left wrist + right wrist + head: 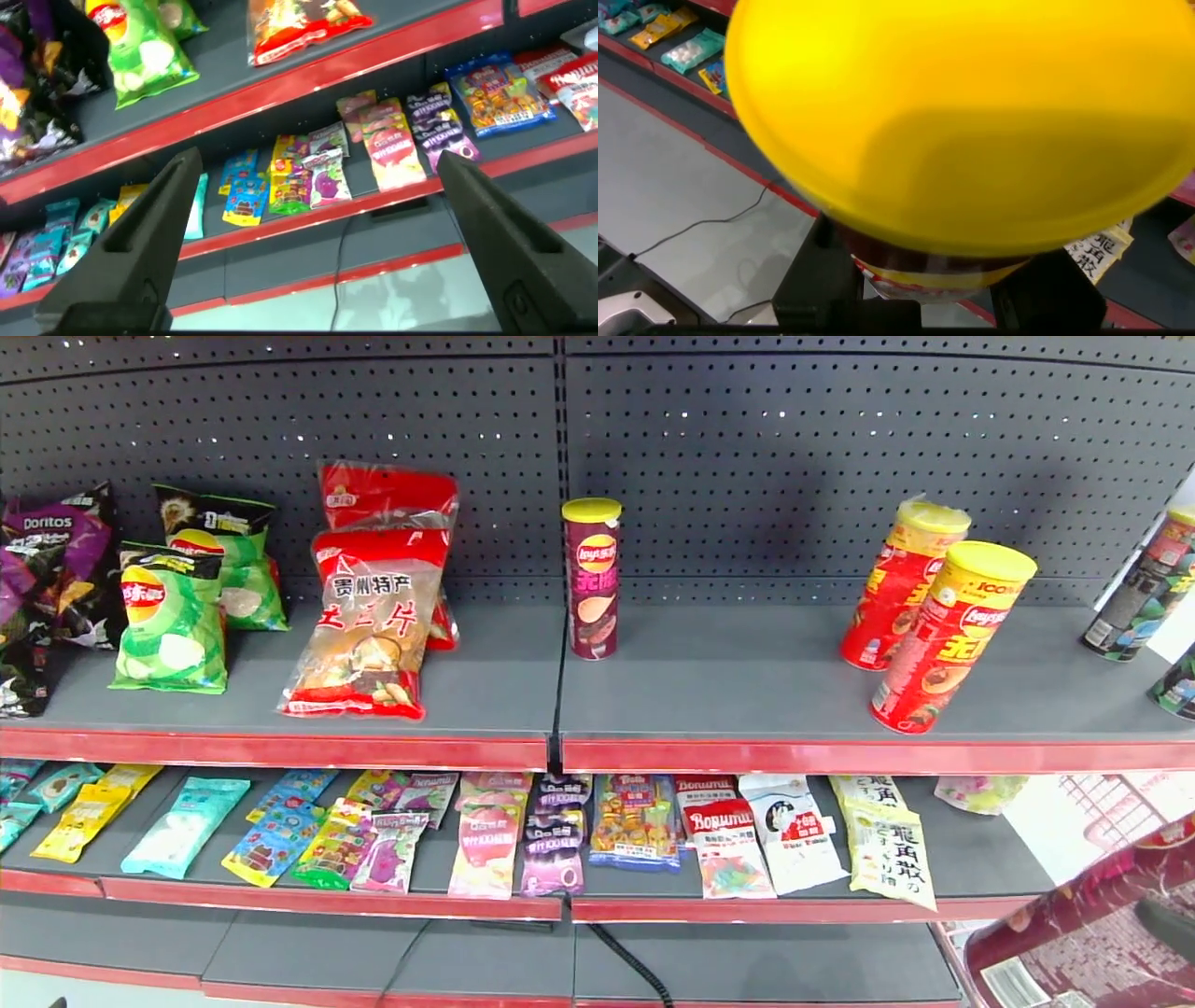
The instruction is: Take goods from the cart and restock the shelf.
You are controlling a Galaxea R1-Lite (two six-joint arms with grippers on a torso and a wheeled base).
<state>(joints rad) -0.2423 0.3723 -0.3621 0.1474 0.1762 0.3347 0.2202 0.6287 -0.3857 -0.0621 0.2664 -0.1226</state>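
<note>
Before the snack shelf (738, 681), left jaws spread wide, right jaws clamped on yellow-lidded maroon chip can (962, 121).

The head camera faces the shelf (560, 751) square on from mid range, tilted a little downward, taking in the upper board and the sweet packets (485, 840) below. The left wrist camera looks slantwise between the spread fingers of the left tool (318, 159) at those same sweet packets (392, 140). The right wrist camera sits close behind the yellow-lidded can (962, 112) clamped in the right tool (934, 285), aimed down past its rim toward the floor (682, 187).
</note>
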